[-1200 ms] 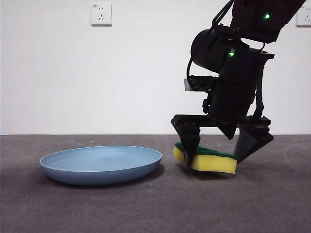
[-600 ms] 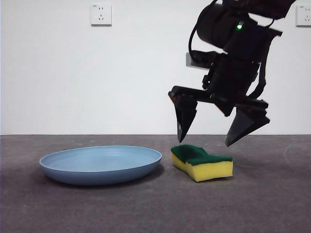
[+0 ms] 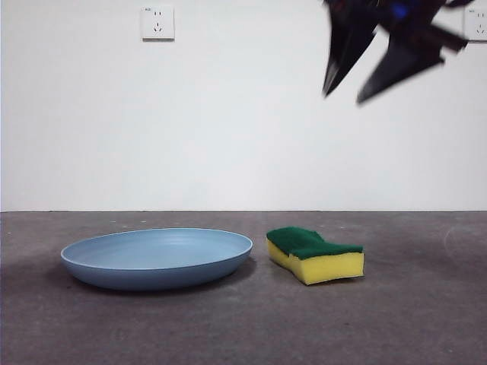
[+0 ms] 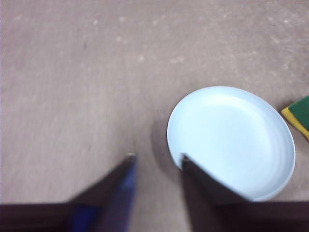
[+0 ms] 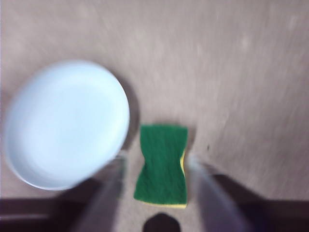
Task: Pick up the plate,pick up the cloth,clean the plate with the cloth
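Note:
The light-blue plate [image 3: 156, 258] lies flat on the dark table, left of middle. The cloth is a yellow sponge with a green top [image 3: 316, 255]; it lies flat just right of the plate, touched by nothing. My right gripper [image 3: 344, 95] is open and empty, blurred, high above the sponge at the top right. In the right wrist view its jaws [image 5: 155, 157] frame the sponge [image 5: 161, 169] far below, beside the plate [image 5: 65, 123]. My left gripper [image 4: 157, 156] is open and empty, high above the table by the plate's rim [image 4: 231, 140]; a sponge corner [image 4: 300, 113] shows.
A white wall stands behind the table, with one socket [image 3: 158, 22] at the upper left and another [image 3: 476, 23] at the upper right edge. The grey table surface [image 3: 243, 327] stretches in front of the plate and sponge.
My right gripper has let go of the sponge and risen from the table to the picture's top. The sponge has settled flat. The plate has not moved.

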{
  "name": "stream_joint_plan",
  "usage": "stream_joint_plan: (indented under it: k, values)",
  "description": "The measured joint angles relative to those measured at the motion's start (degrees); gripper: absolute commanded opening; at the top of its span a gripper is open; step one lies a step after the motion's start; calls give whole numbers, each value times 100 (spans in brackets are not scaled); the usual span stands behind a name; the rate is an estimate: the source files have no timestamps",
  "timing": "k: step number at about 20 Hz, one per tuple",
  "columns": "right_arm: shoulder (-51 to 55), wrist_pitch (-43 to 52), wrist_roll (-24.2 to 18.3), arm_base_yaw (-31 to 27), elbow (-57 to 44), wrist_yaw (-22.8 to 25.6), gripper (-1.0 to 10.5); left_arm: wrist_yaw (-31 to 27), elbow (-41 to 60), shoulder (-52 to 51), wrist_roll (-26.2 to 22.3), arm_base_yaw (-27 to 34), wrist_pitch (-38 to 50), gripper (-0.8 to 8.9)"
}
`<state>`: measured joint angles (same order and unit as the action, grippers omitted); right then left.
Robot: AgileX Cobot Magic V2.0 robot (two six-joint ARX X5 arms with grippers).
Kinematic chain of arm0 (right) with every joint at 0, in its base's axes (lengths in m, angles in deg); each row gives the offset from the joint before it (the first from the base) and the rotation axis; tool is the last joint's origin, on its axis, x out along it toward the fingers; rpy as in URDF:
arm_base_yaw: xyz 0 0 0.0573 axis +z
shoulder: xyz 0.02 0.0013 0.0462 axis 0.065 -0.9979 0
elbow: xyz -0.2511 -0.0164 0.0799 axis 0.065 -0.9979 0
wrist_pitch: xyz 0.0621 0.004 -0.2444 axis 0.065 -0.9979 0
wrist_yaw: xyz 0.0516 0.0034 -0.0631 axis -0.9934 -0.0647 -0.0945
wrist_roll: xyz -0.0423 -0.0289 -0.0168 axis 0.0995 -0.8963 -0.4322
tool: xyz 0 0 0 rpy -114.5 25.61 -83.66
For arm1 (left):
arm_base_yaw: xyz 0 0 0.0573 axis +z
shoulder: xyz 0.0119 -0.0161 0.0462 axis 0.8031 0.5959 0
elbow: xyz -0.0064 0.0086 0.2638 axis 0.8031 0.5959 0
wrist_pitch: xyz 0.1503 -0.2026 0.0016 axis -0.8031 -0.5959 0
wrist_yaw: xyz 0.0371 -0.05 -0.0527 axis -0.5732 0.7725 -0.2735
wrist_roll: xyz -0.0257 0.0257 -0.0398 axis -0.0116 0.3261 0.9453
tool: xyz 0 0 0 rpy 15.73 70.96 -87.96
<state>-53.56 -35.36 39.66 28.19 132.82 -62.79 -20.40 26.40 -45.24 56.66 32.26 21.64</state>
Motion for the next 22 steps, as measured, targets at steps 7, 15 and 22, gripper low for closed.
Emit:
stream_joint_plan:
  k: [7,15,22]
  values:
    - [1241,15,-238,0,-245,48,-14,90,57,-22,-188,0,841,-9]
    - [3191,883,-271,0,-2179,328,-14,129,1982,-1126,42,0,2485,-9]
    - [3720,640,-227,-2,-2697,326,-11,260,2686,-1545,378,-2,2592,-1]
